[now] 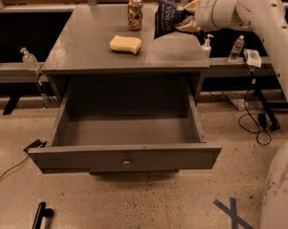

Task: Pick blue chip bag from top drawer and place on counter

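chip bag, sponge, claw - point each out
chip bag (166, 17): camera view, middle of its printed face
sponge (125, 44): camera view, middle of its top
claw (186, 17): camera view, between its fingertips, gripping the bag's right edge over the counter (87, 42)

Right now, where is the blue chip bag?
In the camera view, the blue chip bag is at the back right part of the counter, held by the gripper, just right of the can and behind the yellow sponge.
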### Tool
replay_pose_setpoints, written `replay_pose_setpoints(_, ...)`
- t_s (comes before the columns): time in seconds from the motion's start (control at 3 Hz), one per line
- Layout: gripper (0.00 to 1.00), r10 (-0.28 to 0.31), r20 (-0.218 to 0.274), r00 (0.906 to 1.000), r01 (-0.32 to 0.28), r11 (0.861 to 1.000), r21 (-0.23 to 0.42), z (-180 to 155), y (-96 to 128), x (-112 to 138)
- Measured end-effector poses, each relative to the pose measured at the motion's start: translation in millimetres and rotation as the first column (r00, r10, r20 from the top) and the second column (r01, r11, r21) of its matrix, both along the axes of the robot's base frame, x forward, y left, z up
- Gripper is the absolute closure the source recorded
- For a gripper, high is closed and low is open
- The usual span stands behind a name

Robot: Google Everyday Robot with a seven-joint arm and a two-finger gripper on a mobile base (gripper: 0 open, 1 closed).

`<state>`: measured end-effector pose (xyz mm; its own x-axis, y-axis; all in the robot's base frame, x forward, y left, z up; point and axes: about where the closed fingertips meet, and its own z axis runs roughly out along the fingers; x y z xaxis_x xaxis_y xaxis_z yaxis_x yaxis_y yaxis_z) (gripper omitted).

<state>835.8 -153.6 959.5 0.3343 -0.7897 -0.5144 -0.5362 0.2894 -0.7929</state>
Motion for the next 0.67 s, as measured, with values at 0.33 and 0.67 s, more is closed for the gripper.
replay_pose_setpoints(0.33, 0.26, 0.029, -0.073, 0.9969, -0.027, 0.999, 0.025, -34, 11, 13)
replay_pose_setpoints(0.67, 0.0, 0.045, -0.146, 0.9883, -0.037, 0.998, 0.058, -56, 23, 13)
